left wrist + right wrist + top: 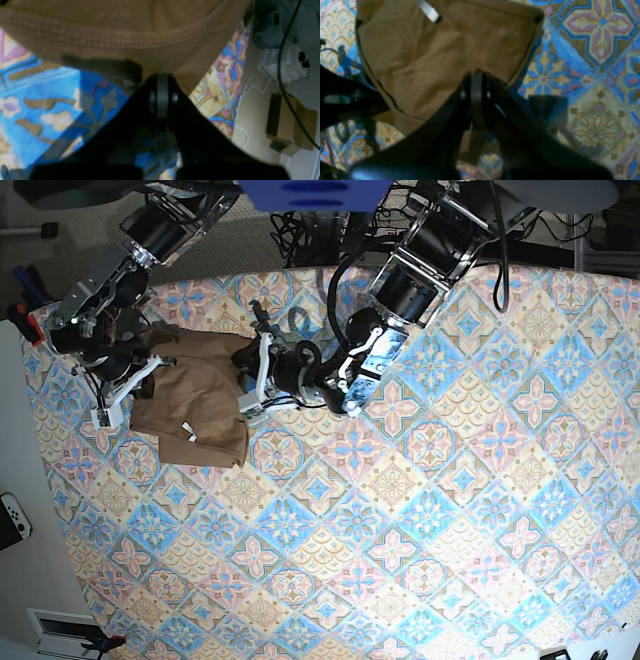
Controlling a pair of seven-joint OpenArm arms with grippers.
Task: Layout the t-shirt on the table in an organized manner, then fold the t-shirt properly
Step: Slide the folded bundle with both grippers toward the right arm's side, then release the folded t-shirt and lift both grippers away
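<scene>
The t-shirt (pixel 190 400) is folded into a compact shape on the table (pixel 420 510), near the table's far left corner in the base view. The right gripper (pixel 150 365) is set at the shirt's left edge, and the left gripper (pixel 252 380) at the shirt's right edge, so the shirt lies between them. A tag (pixel 188 431) is seen on the shirt's near part. Most of the table extends to the right of the shirt and nearer than it.

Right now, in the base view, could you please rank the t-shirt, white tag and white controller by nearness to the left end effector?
1. t-shirt, in its grip.
2. white tag, lower on the shirt.
3. white controller, at the far left edge.
</scene>
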